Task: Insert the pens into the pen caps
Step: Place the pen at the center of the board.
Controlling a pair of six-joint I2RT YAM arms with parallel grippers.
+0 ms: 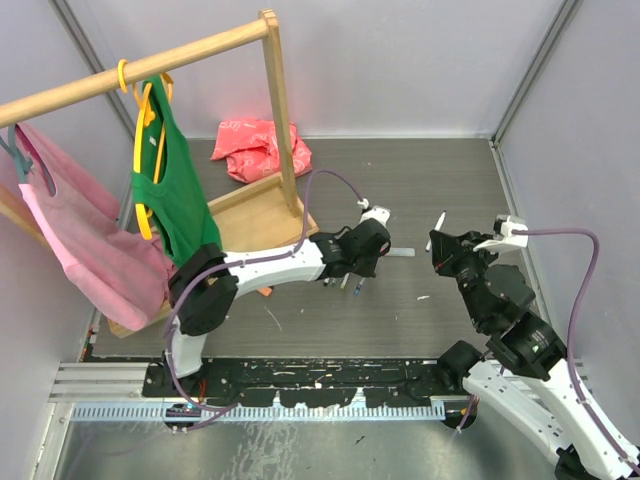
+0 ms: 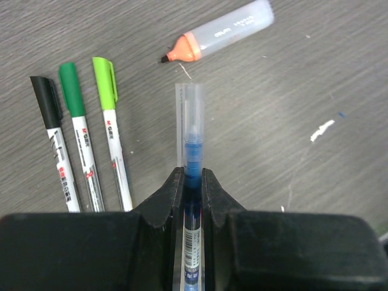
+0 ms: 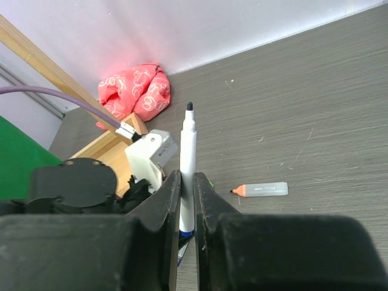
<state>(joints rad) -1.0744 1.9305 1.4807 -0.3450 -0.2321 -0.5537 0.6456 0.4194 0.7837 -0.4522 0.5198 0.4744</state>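
Left wrist – blue pen [image 2: 193,151], clear at its tip, in left gripper [image 2: 193,174]

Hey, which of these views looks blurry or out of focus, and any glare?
Left wrist: fingers soft and dark up close, capped pens sharp, orange highlighter slightly blurred. Right wrist: fingers blurred too, red cloth oversaturated. Top view: evenly lit, soft shadows.

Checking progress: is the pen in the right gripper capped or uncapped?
Uncapped: the pen clamped in the right gripper shows a bare dark tip, with no cap over it.

Grey woodgrain tabletop [image 1: 420,180], pale walls [image 1: 400,60], wooden clothes rack [image 1: 280,110]
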